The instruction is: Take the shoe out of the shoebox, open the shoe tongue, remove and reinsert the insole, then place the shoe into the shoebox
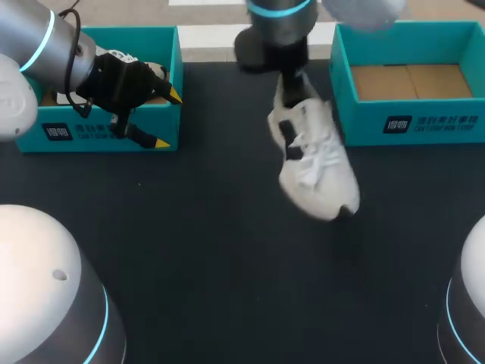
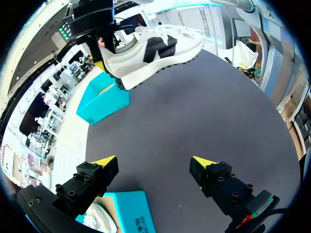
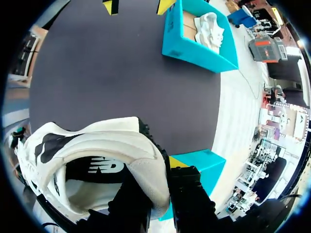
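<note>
Above the dark table (image 1: pixel 189 243), the white shoe (image 1: pixel 314 159) hangs in the air, toe pointing down and toward the robot. The right gripper (image 3: pixel 158 182) is clamped on the shoe (image 3: pixel 97 160) at its heel, one finger inside the collar and the other, yellow-tipped, outside it. A dark letter-shaped mark sits on the shoe's (image 2: pixel 155 48) side, and a white logo shows on the dark insole; neither is read off. Just beside the shoe on the right-arm side stands the right shoebox (image 1: pixel 409 125), teal, open, with a bare brown floor. Its front wall carries a dark badge and a line of dark print. Well apart from the shoe on the other side stands the left shoebox (image 1: pixel 98 133), also teal, with the same kind of badge and print on its front. A second white shoe (image 3: pixel 209 24) lies inside it. The left gripper (image 1: pixel 167 120) hangs over that box's front wall nearest the shoe, fingers spread wide and holding nothing.
</note>
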